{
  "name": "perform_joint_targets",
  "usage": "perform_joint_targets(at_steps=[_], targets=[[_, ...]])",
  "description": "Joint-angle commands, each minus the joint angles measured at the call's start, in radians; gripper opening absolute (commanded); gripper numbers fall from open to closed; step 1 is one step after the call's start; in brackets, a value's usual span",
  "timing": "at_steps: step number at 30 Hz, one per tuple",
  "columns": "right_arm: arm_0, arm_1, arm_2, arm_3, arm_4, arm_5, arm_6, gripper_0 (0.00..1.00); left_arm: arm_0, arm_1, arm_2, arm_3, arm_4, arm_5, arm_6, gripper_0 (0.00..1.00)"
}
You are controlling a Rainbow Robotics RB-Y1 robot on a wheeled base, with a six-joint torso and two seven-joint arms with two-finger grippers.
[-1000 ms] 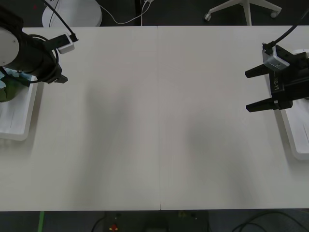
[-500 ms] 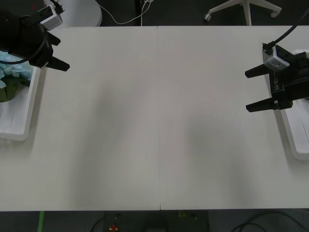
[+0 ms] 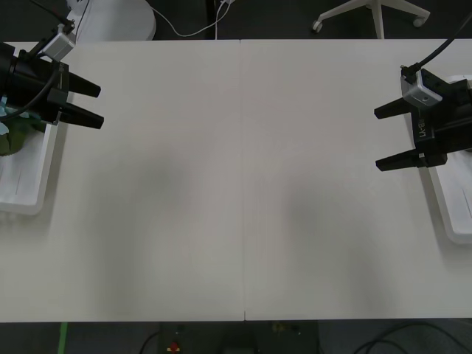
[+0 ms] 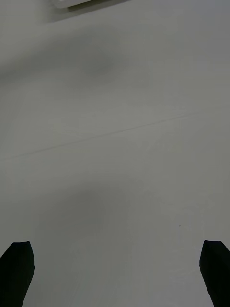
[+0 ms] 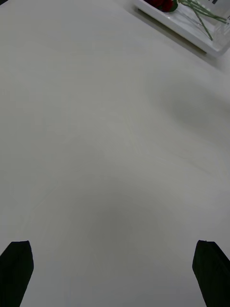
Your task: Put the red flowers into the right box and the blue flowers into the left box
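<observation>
My left gripper (image 3: 101, 108) hovers open at the table's left edge, beside the left box (image 3: 33, 199), its black fingers pointing toward the table's middle. A green leaf and a bit of pale blue of the blue flowers (image 3: 10, 137) lie in that box, mostly hidden behind the arm. My right gripper (image 3: 377, 140) hangs open at the right edge, next to the right box (image 3: 448, 214). In the left wrist view the red flowers (image 5: 161, 4) with green stems lie in the right box (image 5: 191, 41) far off. Both grippers hold nothing.
A thin seam (image 3: 243, 184) runs down the white table's middle. Beyond the far edge stand a white round stand base (image 3: 110, 18) with a cable and an office chair's legs (image 3: 372, 15). The right wrist view catches the left box's rim (image 4: 79, 2).
My left gripper has risen beside the left box and turned to point across the table, leaving the blue flowers in the box. The right arm has not moved.
</observation>
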Motion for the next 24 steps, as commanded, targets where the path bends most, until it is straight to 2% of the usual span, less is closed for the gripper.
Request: perform_joint_targets(at_steps=[1,6,12,24], targets=[[-0.027,-0.030,-0.018,-0.010,0.001,-0.006,-0.006,1.00,-0.052,0.069,0.028,0.010,0.017,0.019,0.034,0.96],[-0.027,-0.030,-0.018,-0.010,0.001,-0.006,-0.006,1.00,-0.052,0.097,-0.035,-0.013,0.052,-0.012,0.034,0.96],[-0.027,-0.030,-0.018,-0.010,0.001,-0.006,-0.006,1.00,-0.051,0.153,-0.191,-0.018,0.232,-0.079,0.034,0.96],[-0.027,-0.030,-0.018,-0.010,0.001,-0.006,-0.006,1.00,-0.051,0.181,-0.206,-0.023,0.276,0.008,0.034,0.96]])
